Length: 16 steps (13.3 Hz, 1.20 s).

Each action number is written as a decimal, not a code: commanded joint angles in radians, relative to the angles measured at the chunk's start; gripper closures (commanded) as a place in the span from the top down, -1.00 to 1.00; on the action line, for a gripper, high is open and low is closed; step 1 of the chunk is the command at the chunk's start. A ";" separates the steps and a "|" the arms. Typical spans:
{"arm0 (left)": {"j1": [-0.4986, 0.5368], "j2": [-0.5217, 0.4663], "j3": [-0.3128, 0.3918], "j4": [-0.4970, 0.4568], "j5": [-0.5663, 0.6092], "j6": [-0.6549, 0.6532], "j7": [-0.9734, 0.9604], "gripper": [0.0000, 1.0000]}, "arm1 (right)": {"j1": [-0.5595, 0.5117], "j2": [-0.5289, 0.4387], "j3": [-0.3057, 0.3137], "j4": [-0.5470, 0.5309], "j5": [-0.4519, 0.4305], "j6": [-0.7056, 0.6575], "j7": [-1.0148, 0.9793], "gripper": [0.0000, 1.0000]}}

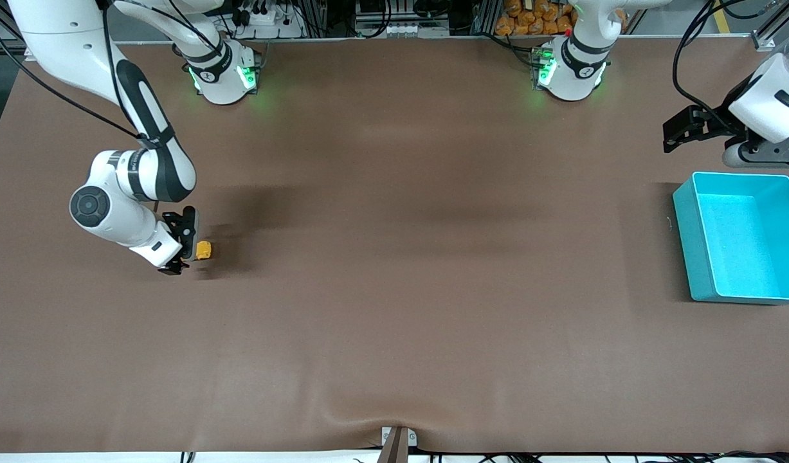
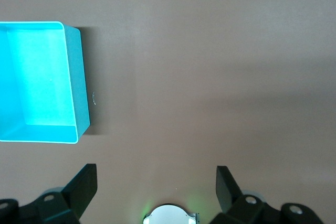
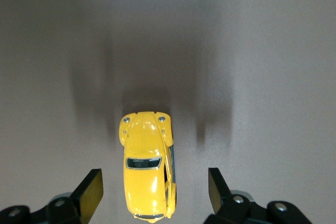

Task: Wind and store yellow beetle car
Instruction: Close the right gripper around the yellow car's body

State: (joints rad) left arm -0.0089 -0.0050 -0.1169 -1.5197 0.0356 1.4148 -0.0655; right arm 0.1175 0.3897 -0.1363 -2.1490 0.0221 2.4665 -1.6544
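Right pincer (image 3: 155,195): fingers apart, straddling the yellow beetle car (image 3: 148,169) without touching it; car sits on the brown worktop (image 1: 394,289) toward the right arm's end, bare surface all round. Left pincer (image 2: 156,184): wide apart, waiting beside the teal bin (image 1: 741,235). No legible writing.

Wide brown table mat (image 1: 394,289), soft shadows

teal bin (image 1: 741,235) cut off at edge
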 commanded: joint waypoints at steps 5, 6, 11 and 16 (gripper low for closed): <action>0.012 -0.013 0.002 -0.005 -0.016 -0.010 0.015 1.00 | -0.025 0.015 0.007 -0.025 0.004 0.031 -0.036 0.58; 0.012 -0.013 0.002 -0.005 -0.016 -0.010 0.016 1.00 | -0.025 0.017 0.007 -0.025 0.004 0.035 -0.036 0.45; 0.012 -0.013 0.000 -0.005 -0.016 -0.010 0.009 1.00 | -0.022 0.026 0.007 -0.026 0.004 0.040 -0.036 0.14; 0.010 -0.012 0.000 -0.007 -0.016 -0.010 0.004 1.00 | -0.022 0.035 0.007 -0.026 0.004 0.052 -0.036 -0.28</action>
State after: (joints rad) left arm -0.0027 -0.0050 -0.1158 -1.5201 0.0356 1.4146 -0.0654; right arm 0.1063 0.4191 -0.1367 -2.1692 0.0221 2.4988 -1.6718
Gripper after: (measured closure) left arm 0.000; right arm 0.555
